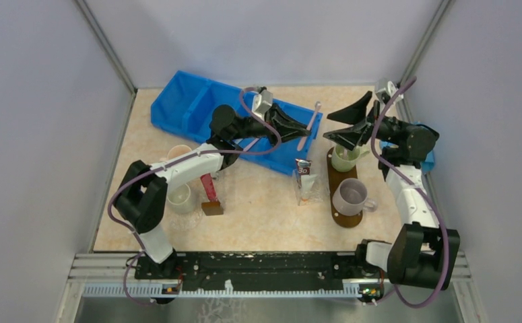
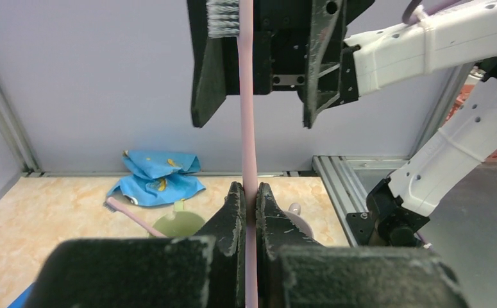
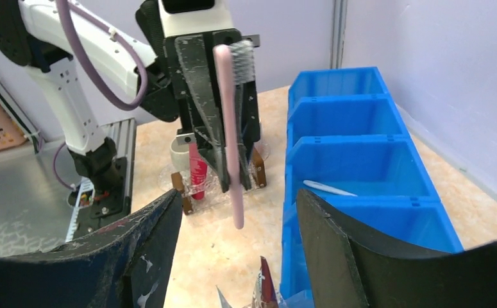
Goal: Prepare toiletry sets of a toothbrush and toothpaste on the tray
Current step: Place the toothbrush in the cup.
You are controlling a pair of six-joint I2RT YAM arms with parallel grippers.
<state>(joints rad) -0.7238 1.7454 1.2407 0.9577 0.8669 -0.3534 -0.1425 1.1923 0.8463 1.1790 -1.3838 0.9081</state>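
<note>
A pink toothbrush (image 1: 310, 126) is held in the air over the blue bin's right end, with my left gripper (image 1: 304, 128) shut on its handle. In the left wrist view the fingers (image 2: 236, 212) pinch the toothbrush (image 2: 248, 128). My right gripper (image 1: 331, 128) faces it from the right, open, its jaws still short of the toothbrush. The dark brown tray (image 1: 332, 176) carries a green mug (image 1: 344, 159) and a lilac mug (image 1: 351, 195). Another pink toothbrush (image 2: 133, 217) stands in the green mug (image 2: 178, 224). A packaged toothpaste (image 1: 305, 180) lies left of the tray.
The blue compartment bin (image 1: 197, 108) stands at the back with a white stick (image 3: 329, 188) inside. A red tube (image 1: 208, 185) leans in a clear holder by a brown block (image 1: 212, 207). Two mugs (image 1: 180, 198) sit at left. A blue packet (image 2: 156, 176) lies by the right wall.
</note>
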